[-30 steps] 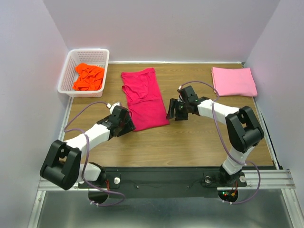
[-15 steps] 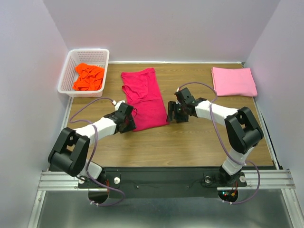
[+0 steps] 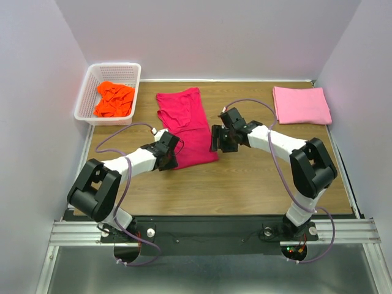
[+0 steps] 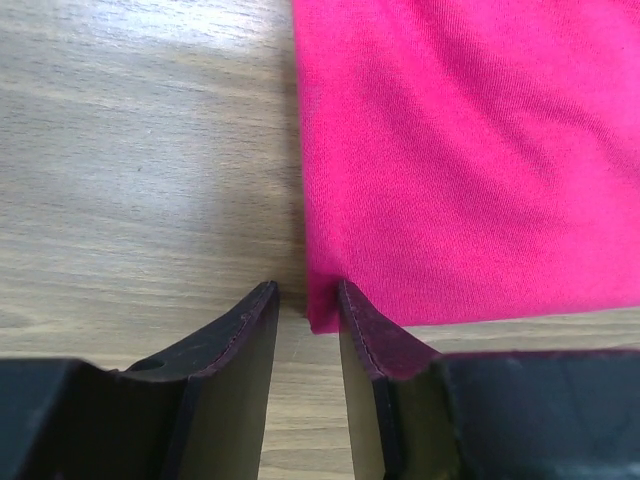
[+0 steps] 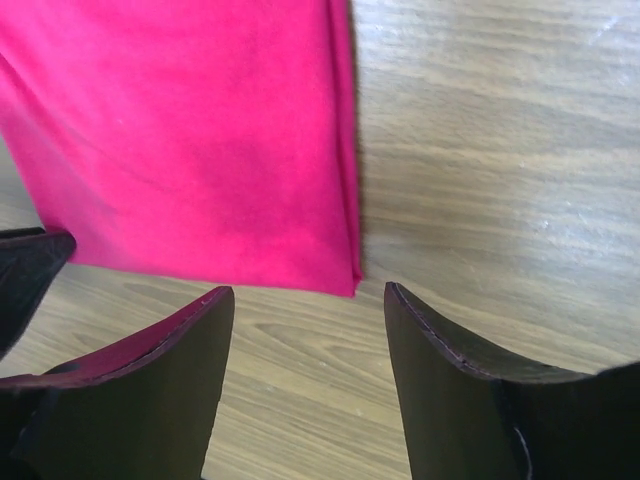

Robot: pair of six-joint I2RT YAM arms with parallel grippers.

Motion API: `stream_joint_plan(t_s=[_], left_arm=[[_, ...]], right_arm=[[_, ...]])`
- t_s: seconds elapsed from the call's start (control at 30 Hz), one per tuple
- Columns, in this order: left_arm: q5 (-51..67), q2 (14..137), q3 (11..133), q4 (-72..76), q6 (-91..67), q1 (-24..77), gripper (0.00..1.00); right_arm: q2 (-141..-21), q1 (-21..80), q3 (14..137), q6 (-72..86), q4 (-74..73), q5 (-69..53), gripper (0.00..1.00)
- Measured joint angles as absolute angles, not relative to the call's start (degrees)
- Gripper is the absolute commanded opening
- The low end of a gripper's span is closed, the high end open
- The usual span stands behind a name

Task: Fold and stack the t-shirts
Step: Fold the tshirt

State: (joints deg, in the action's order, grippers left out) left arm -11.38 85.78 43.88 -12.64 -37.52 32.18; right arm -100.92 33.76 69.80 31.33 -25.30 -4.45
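Observation:
The crimson-red t-shirt (image 3: 187, 125) lies flat, folded lengthwise, in the middle of the table. My left gripper (image 3: 172, 157) is at its near left corner. In the left wrist view the jaws (image 4: 305, 290) are narrowly open, with that corner (image 4: 322, 312) between the fingertips and touching the right one. My right gripper (image 3: 215, 142) is wide open (image 5: 308, 290) just short of the near right corner (image 5: 345, 280). The light pink t-shirt (image 3: 301, 105) lies folded at the back right. The orange t-shirt (image 3: 114, 99) is crumpled in the basket.
The white lattice basket (image 3: 90, 86) stands at the back left corner. White walls close the table on the left, back and right. Bare wood (image 3: 263, 184) lies between the shirt and the arm bases.
My left gripper has partly closed at the red shirt's near left corner. My right gripper has risen a little, near the shirt's right edge. The shirts have not moved.

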Motion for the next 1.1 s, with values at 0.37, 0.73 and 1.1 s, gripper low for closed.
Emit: stream_joint_plan(t_s=[0.37,0.73,1.1], left_arm=[[-11.66,86.41,43.88,-11.57,-36.91,32.53,0.19],[-10.74,86.56,43.88,-10.76,-35.75,32.53,0.12],[-10.44,86.56,43.88,-10.52,-34.76,32.53,0.11]], right_arm=[[-106.87,34.61,72.71,32.82,-28.36,-0.99,0.52],[-108.92,34.65,74.02,34.06,-30.83,0.21,0.46],[-110.43,36.21,75.99,35.46,-33.28,2.15,0.42]])
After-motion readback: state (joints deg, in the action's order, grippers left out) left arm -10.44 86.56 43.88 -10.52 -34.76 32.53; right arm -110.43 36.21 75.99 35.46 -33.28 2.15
